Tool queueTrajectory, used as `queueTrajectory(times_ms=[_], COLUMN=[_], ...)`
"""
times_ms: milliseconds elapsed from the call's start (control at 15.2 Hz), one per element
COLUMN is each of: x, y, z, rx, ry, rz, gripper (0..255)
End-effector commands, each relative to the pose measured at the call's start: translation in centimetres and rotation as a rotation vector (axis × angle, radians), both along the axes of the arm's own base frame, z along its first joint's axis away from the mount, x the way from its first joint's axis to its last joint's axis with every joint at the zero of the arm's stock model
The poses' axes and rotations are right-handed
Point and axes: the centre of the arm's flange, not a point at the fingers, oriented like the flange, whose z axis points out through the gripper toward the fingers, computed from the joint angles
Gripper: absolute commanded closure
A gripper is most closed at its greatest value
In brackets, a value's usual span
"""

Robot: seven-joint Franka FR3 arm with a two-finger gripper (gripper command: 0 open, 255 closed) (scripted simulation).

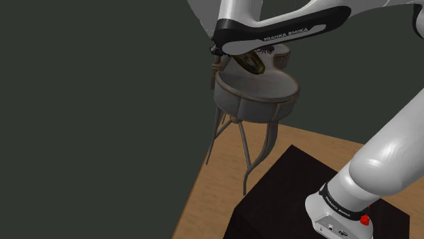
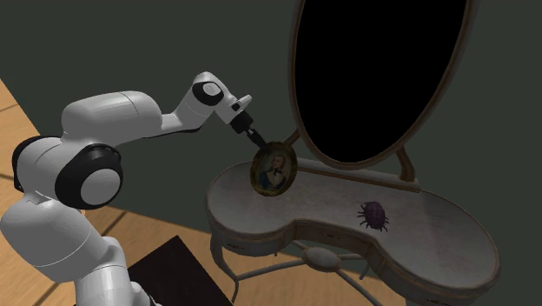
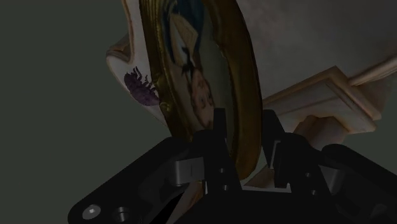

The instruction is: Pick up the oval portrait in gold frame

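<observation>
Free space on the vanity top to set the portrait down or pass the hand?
Biggest bare patch: tabletop middle, between the oval portrait and the purple bug, before the mirror base. Another: the end past the bug, at the second exterior view's right. Crowded: around the gripper and portrait, and along the mirror base.

1. From where I stand, the white arm (image 2: 113, 122) rises off its base, bends sharply at the elbow and stretches outward.
2. The wrist turns downward at the far end (the black hand hangs just beneath it).
3. The gripper (image 2: 254, 137) points down, its fingers (image 3: 219, 149) clasping the oval portrait (image 2: 274, 169) by its upper rim, one on each face.
</observation>
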Motion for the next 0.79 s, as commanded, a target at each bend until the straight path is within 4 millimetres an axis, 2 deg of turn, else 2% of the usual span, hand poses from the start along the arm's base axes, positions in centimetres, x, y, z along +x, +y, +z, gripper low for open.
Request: queueTrajectory(times_ms=[0, 132, 726], x=[0.0, 0.1, 0.1], y=[0.0, 0.1, 0.1], z=[-0.3, -0.1, 4.7], rx=[-0.001, -0.001, -0.001], ry=[0.005, 0.005, 0.005], rz=[0.0, 0.0, 0.0], gripper=[255, 255, 255])
